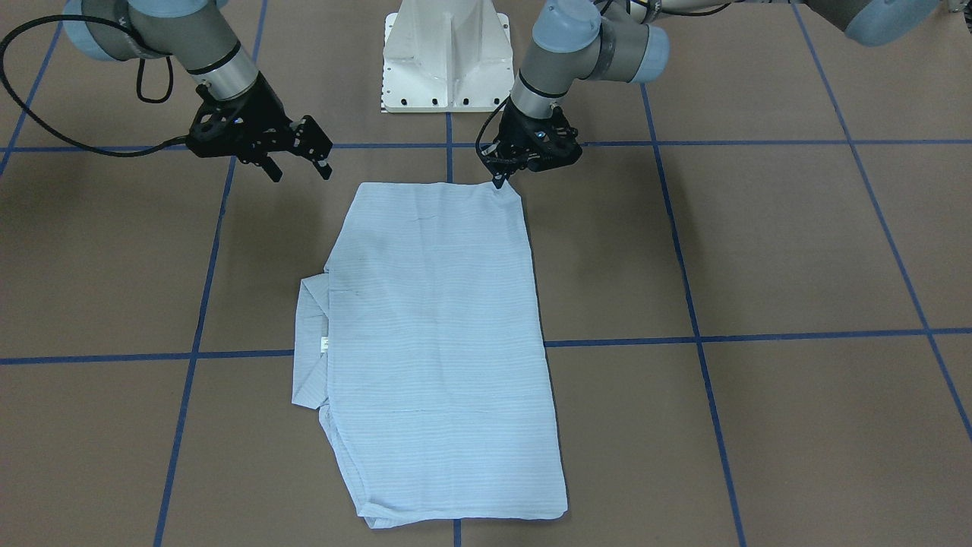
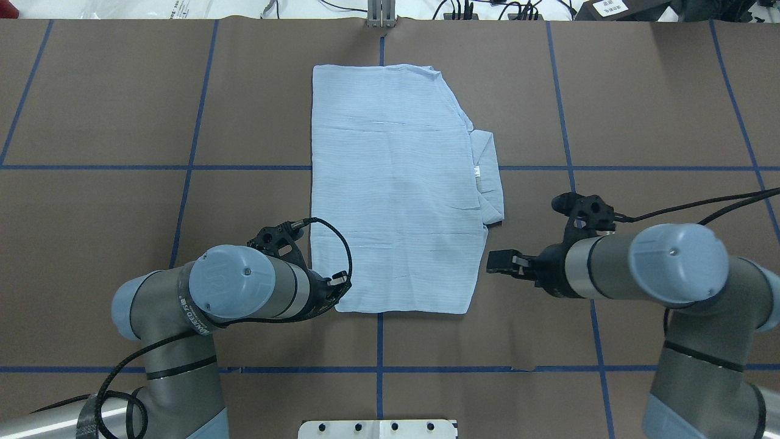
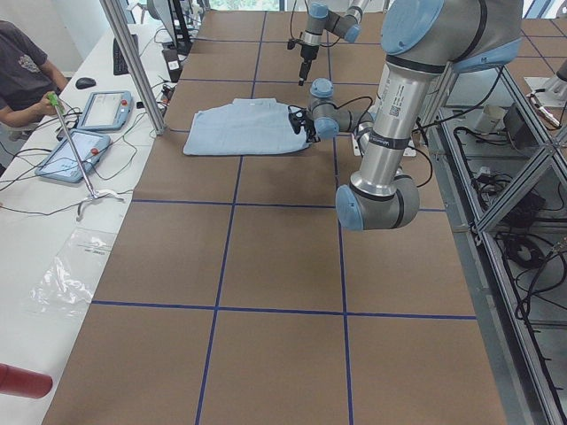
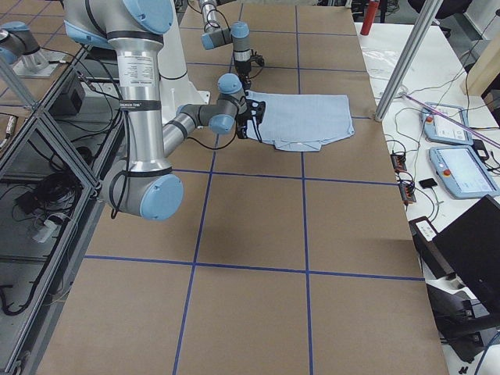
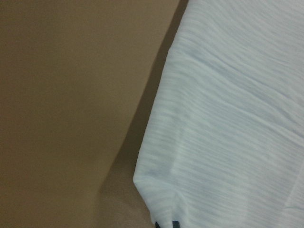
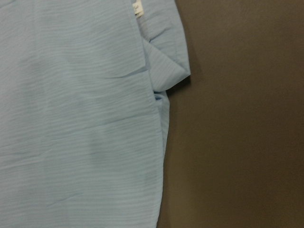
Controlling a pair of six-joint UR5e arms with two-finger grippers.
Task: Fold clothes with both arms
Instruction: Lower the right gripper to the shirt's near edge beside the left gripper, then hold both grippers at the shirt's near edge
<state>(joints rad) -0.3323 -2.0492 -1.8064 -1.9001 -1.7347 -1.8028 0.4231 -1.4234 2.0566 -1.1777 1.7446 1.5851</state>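
The light-blue shirt [image 1: 440,327] [image 2: 390,183] lies flat on the brown table, folded into a tall rectangle. Its collar [image 2: 487,183] [image 1: 311,342] sticks out on my right side. My left gripper [image 1: 501,180] [image 2: 341,285] is down at the shirt's near left corner, shut on the cloth. In the left wrist view that corner [image 5: 156,190] sits slightly raised just above the fingertips. My right gripper [image 1: 300,169] [image 2: 499,262] hovers open beside the near right edge and touches nothing. The right wrist view shows the shirt's edge and collar fold [image 6: 166,66].
The white pedestal base [image 1: 446,57] [image 2: 378,428] stands at my edge of the table. Blue tape lines [image 2: 378,341] grid the brown surface. A person [image 3: 22,75] sits at a side bench with tablets [image 3: 75,155]. A metal post [image 3: 133,62] rises near the far edge.
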